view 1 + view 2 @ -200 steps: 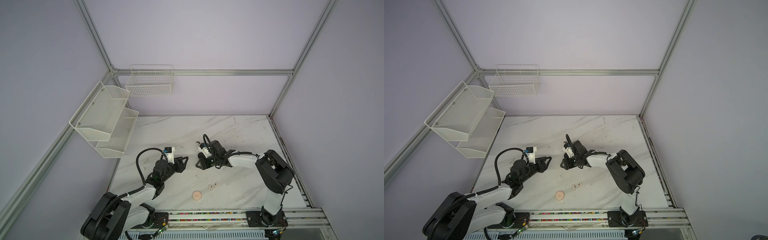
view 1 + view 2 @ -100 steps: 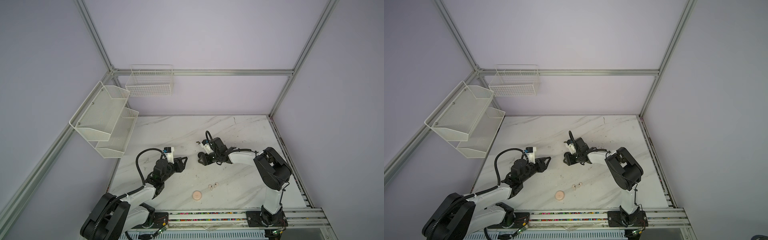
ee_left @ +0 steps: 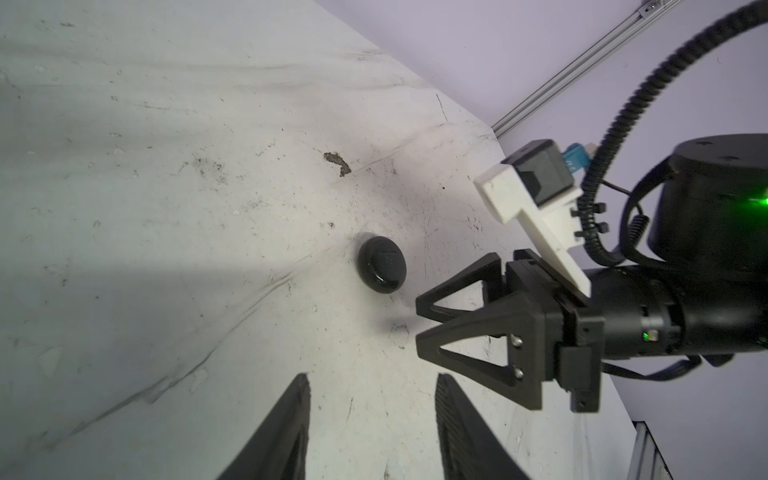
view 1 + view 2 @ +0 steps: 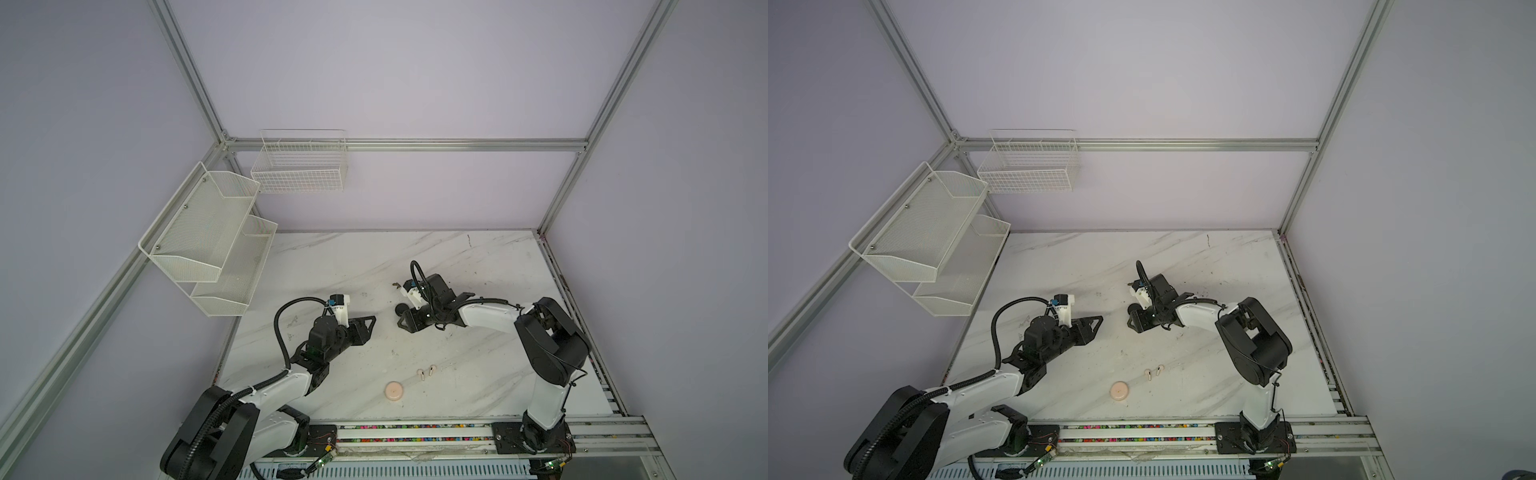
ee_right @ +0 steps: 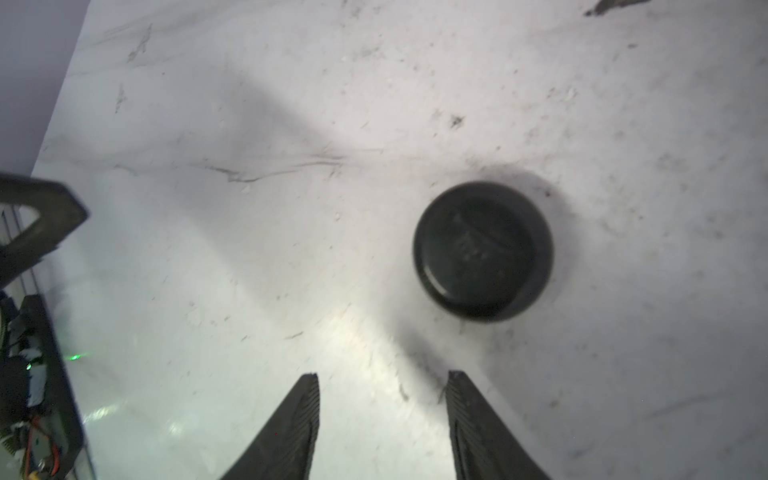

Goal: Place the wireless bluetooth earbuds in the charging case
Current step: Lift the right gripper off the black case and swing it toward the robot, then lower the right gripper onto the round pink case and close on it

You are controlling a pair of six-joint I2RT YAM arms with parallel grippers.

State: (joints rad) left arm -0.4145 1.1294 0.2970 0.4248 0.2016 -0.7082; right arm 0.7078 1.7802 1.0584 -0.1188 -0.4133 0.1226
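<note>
The two pink earbuds lie loose on the table towards its near edge, just beside each other. The pink case sits just to their left and slightly nearer. It looks like a closed puck, and neither earbud is in it. No black earbuds can be made out in any view.

Further back, at mid-table, the black case rests flat with its lid apparently down. It lies between the two arms, close to the right one.

The right gripper is low over the table with its tips just short of the black case. Its jaws stand partly apart with only bare table between them, so it holds nothing. This placement suggests an approach to seat the case between the fingers – probably to steady or open it.

The left gripper hovers further left, pointing at the same case. Its jaws are also partly apart and empty, which suggests a supporting role.

Changes against the earlier frames:
- The right wrist has shifted slightly around the black case – a small realignment, not a grasp.
- The left arm, the pink earbuds and the pink case show no visible change.
</note>
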